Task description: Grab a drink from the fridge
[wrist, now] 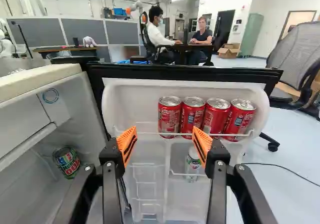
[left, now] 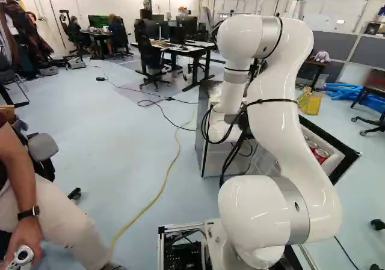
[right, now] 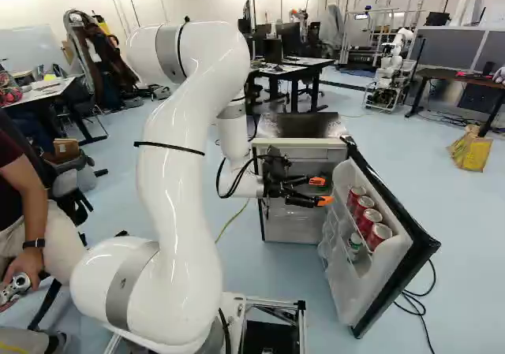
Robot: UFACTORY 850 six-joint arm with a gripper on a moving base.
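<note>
The claw (wrist: 164, 129) is standing released, its orange pads (wrist: 127, 144) spread apart with nothing between them. It's pointing at the inside of the swung-out fridge door (right: 392, 271), and straight ahead of it four red cans are sitting side by side on the upper shelf, behind a thin rail (wrist: 200, 134). The can nearest the hinge (wrist: 169, 116) is looking best lined up to me, with the second can (wrist: 192, 118) almost touching it.

So I'd say the robot is working on the approach: the door is already hanging open, and no drink is being held. The next move is asking for a choice of one can, then a straight push forward with a finger going down each side. Those tight neighbours are leaving little room, and the rail could be catching a fingertip, so a lift before backing away seems wise.

Lower in the door, a pale can (wrist: 193, 163) is standing, and a red and green can (wrist: 67, 161) is resting inside the fridge (right: 298, 127). Farther out, a seated person's hand (left: 25, 237) is holding something metallic beside the base.
</note>
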